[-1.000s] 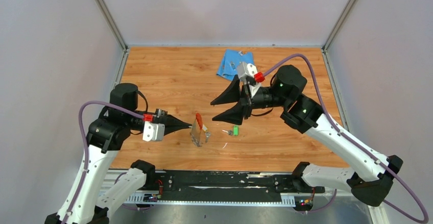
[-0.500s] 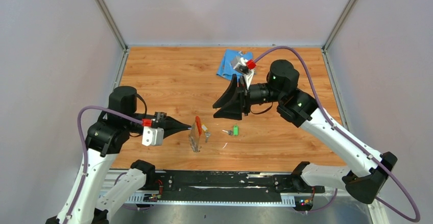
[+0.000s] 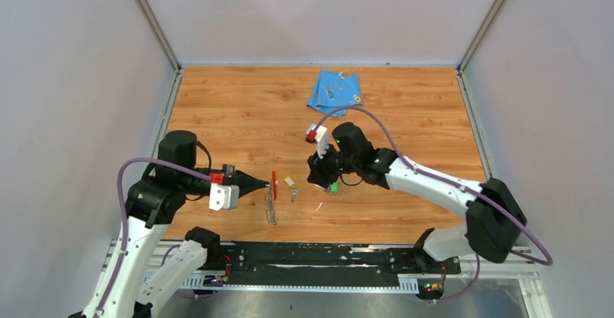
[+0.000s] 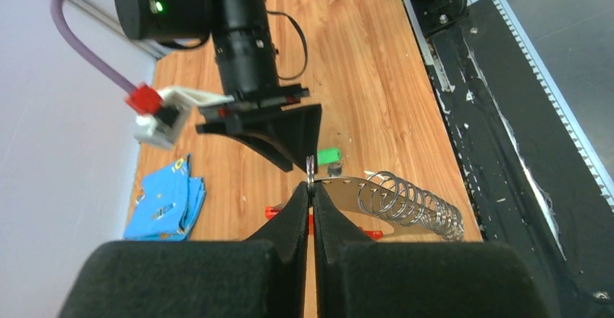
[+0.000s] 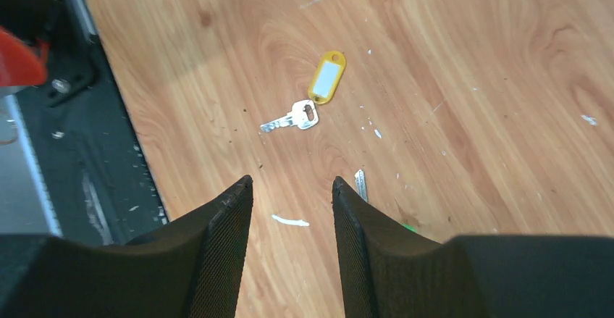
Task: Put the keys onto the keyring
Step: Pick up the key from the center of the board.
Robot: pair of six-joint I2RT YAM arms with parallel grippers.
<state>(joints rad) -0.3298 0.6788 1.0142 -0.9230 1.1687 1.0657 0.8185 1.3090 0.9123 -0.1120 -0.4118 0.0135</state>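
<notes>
Yellow key tag (image 5: 319, 95), white label insert (image 5: 330, 74), silver key (image 5: 291, 120) attached

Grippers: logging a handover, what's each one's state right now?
Left gripper: shut on the keyring.
Right gripper: open, holding nothing.

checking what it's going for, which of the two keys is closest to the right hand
The green-tagged key, lying just under the right hand and partly hidden by one finger. The yellow-tagged key lies farther off, in plain view.
</notes>
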